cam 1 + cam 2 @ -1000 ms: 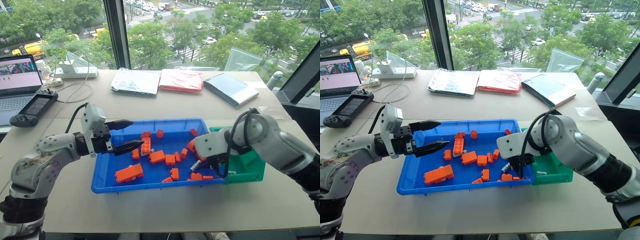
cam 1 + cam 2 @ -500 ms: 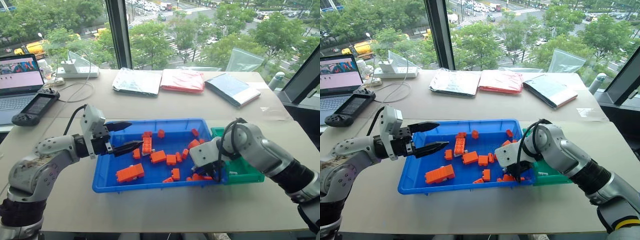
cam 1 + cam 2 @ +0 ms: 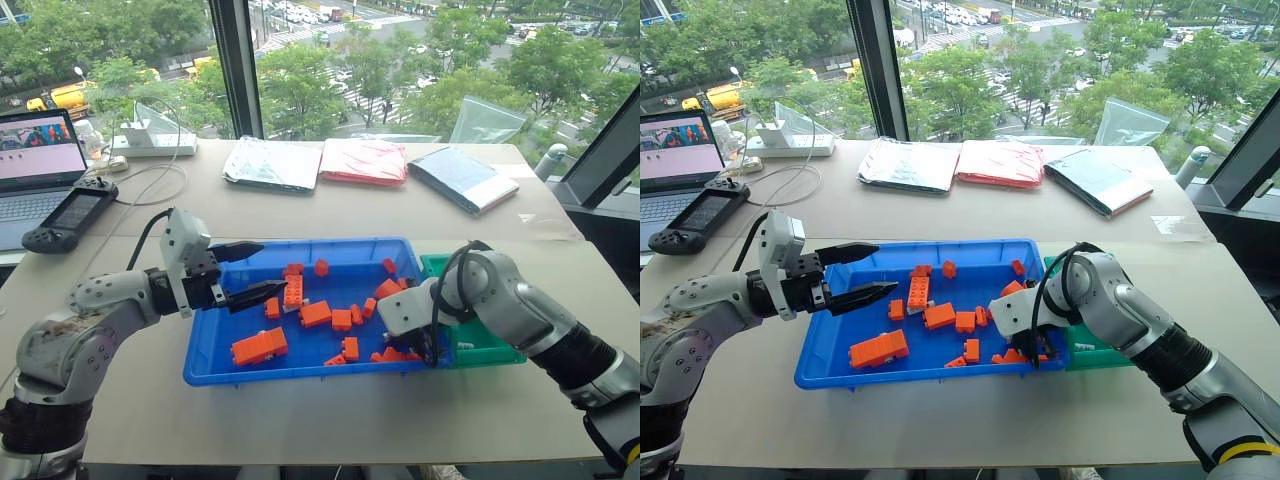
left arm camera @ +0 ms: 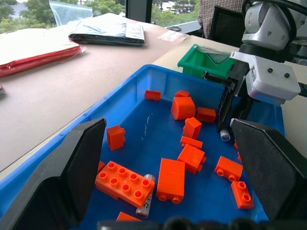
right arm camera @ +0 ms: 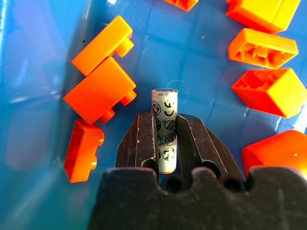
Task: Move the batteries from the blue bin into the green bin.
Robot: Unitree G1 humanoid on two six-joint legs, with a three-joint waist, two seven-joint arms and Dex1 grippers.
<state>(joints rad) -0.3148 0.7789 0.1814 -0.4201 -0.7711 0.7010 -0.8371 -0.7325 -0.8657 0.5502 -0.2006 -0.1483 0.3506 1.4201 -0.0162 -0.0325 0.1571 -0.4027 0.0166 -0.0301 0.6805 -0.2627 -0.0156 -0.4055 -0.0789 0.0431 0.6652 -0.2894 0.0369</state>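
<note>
The right gripper (image 5: 164, 143) is reaching down into the right end of the blue bin (image 3: 300, 372), close to the wall it shares with the green bin (image 3: 492, 348). In the right wrist view its two black fingers (image 5: 139, 139) are pressing against either side of a battery (image 5: 165, 128), which is lying between them with its printed label facing up and its far end poking out past the fingertips; the grip is clamped on that battery. Orange bricks (image 5: 102, 88) are lying around it on the blue floor, near but not touching the fingers.

The left gripper (image 3: 250, 270) is hovering over the left end of the blue bin, pointing level toward the right, with its fingers standing well apart and nothing between them.

In the left wrist view a second battery (image 4: 145, 203) is lying on the bin floor, touching the edge of a large flat orange brick (image 4: 125, 179). Whether the small pale item on the floor of the green bin is a battery cannot be told.

The green bin is sitting just beside the right end of the blue bin. Beyond the bins, three flat bags (image 3: 362, 160) are lying on the table (image 3: 300, 430), and a laptop (image 3: 35, 165) is standing at the far left.
</note>
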